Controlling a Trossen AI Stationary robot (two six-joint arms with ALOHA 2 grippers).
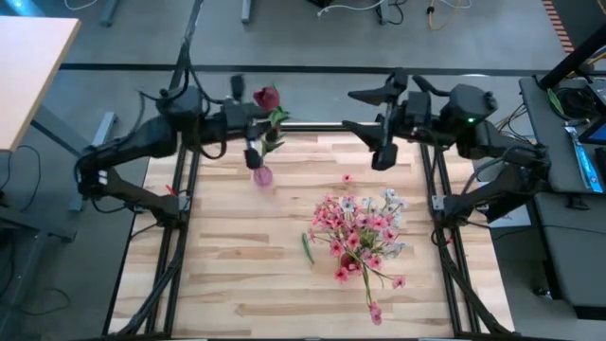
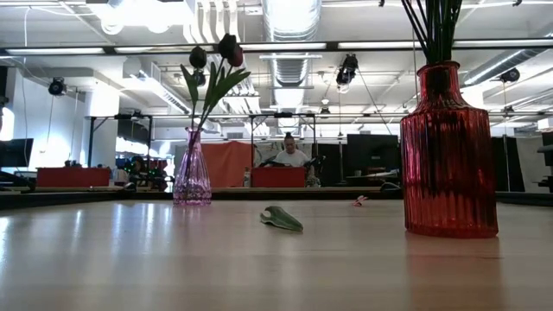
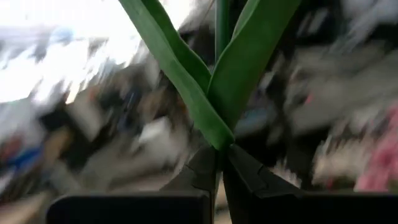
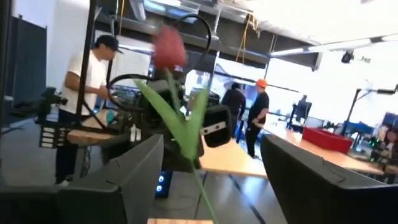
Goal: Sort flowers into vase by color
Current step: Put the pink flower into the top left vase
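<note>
My left gripper [image 1: 253, 142] is shut on a maroon tulip [image 1: 267, 98] held high over the table's far left, above a lilac vase [image 1: 262, 175]. In the low view that vase [image 2: 192, 177] holds two tulips [image 2: 226, 50]. My right gripper [image 1: 383, 152] hangs open just right of the table's middle. In its wrist view the held tulip [image 4: 169, 46] stands ahead of its spread fingers [image 4: 212, 142]. A red vase [image 2: 448, 151] at mid table holds sprays of pink and whitish flowers [image 1: 358, 227]. My left gripper pinches the tulip's stem just below the fork of its two long leaves [image 3: 217, 152] between its two fingers. The fingers come about level from the table's left, across the stem. The tulip stands roughly upright, bud up, lifted clear of table and vase.
A loose green leaf [image 1: 308, 248] lies left of the red vase, and a single pink bloom [image 1: 347, 177] lies behind it. Black frame rails [image 1: 180, 189] run along both table sides. People stand at benches in the room beyond [image 4: 93, 93].
</note>
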